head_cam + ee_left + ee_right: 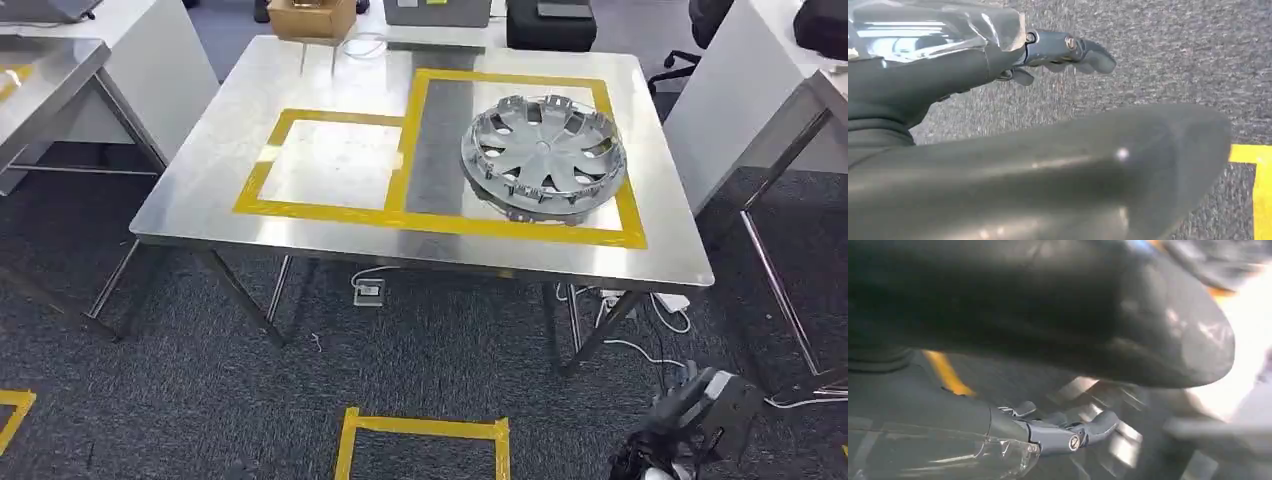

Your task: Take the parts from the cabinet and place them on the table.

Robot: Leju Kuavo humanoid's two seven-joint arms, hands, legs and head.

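**Head view: wheel cover rests on worktop**

My right hand [690, 420] hangs low over the carpet, fingers apart, holding nothing; my left hand [1063, 52] likewise. The silver wheel cover [543, 155] lies inside the taped rectangle [520, 228] near the worktop's [200, 190] right edge.

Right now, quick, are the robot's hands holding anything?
Left hand: holds nothing, fingers stretched out over the carpet.
Right hand: holds nothing, fingers apart.

Dark grey carpet [430, 350], yellow tape square [424, 440]; white desks [100, 70] alongside.
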